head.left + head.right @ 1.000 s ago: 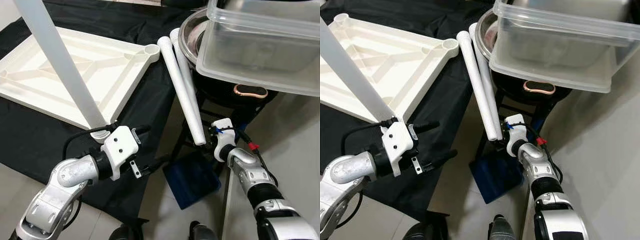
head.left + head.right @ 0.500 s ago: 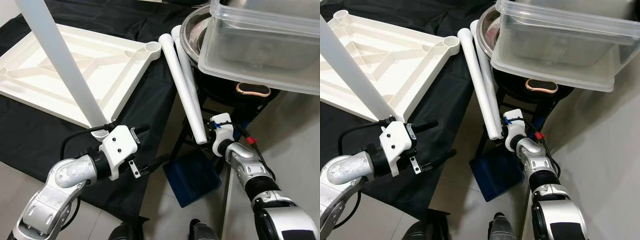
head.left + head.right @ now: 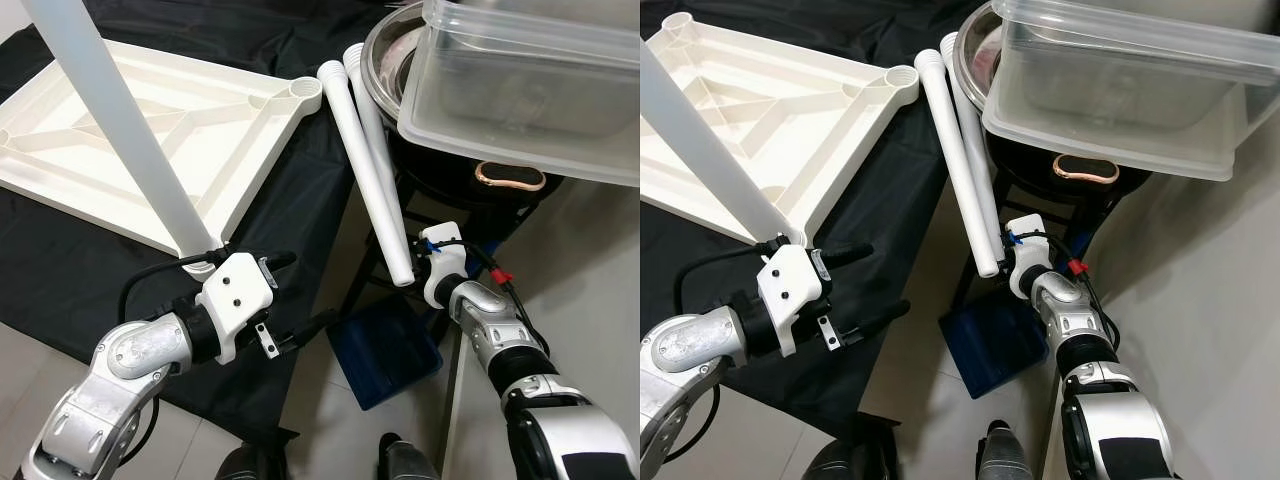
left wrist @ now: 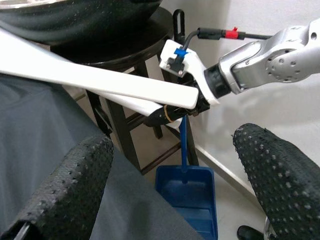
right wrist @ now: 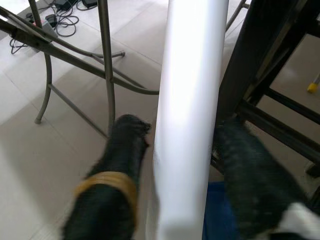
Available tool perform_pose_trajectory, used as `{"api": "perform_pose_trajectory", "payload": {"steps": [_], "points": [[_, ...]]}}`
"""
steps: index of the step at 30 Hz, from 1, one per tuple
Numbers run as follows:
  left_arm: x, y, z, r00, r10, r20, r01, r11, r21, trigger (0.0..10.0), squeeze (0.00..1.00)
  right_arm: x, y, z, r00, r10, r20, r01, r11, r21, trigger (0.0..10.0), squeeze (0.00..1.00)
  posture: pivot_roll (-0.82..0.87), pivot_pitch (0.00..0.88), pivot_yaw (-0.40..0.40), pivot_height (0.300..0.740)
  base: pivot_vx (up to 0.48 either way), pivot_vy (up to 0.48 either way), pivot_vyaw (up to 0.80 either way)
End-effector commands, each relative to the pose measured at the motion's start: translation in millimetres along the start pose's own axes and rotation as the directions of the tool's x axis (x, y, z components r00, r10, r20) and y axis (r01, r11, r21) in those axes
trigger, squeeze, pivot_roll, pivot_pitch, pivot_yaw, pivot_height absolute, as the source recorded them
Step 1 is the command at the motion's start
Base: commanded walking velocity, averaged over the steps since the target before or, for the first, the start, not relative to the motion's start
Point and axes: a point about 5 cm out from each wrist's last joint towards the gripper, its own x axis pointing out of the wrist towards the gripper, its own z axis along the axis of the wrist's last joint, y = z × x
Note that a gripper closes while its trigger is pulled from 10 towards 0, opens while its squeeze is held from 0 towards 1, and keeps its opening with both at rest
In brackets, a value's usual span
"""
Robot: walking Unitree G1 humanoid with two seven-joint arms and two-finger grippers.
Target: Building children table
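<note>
A white tabletop (image 3: 150, 140) lies upside down on a black cloth. One white leg (image 3: 120, 120) stands in its near corner socket. My left gripper (image 3: 310, 288) hangs open just right of that socket, holding nothing. Two more white legs lean against the stool and bowl: the nearer leg (image 3: 370, 180) and one behind it (image 3: 360, 90). My right gripper (image 3: 415, 275) is at the nearer leg's lower end. In the right wrist view its black fingers (image 5: 115, 170) sit tight on both sides of that leg (image 5: 190, 100).
A steel bowl (image 3: 385, 70) and a clear plastic tub (image 3: 520, 90) sit on a black pan over a dark stool (image 4: 115, 100). A blue dustpan (image 3: 385, 350) lies on the tiled floor below the legs. The black cloth (image 3: 60, 270) covers the table on the left.
My right gripper has crept up to the lower end of the leaning leg. The left gripper stays open in nearly the same place.
</note>
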Motion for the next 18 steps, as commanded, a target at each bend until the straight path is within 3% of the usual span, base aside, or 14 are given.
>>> {"api": "perform_pose_trajectory", "payload": {"steps": [1,14,18], "points": [[-4.4,-1.4,-0.3,1.000,-0.005,-0.014,0.005,1.000,-0.008,10.0,0.00,-0.6,2.2,-6.9,1.000,0.001,-0.011,-0.001,1.000,0.016,0.0,0.00,0.04,0.328,-0.001,0.740,0.000,0.000,0.00],[-4.6,-2.6,0.4,1.000,-0.004,-0.014,0.004,1.000,-0.011,10.0,0.00,-1.6,-4.0,-2.4,1.000,-0.010,0.003,0.010,1.000,0.025,0.0,0.00,0.04,0.330,-0.002,0.740,0.000,0.000,0.00],[-1.8,-4.7,-0.1,1.000,0.003,0.001,-0.003,0.998,-0.059,10.0,0.00,-1.9,-5.8,0.7,1.000,-0.010,0.017,0.010,1.000,0.030,0.0,0.00,0.04,0.324,0.002,0.740,0.000,0.000,0.00]]}}
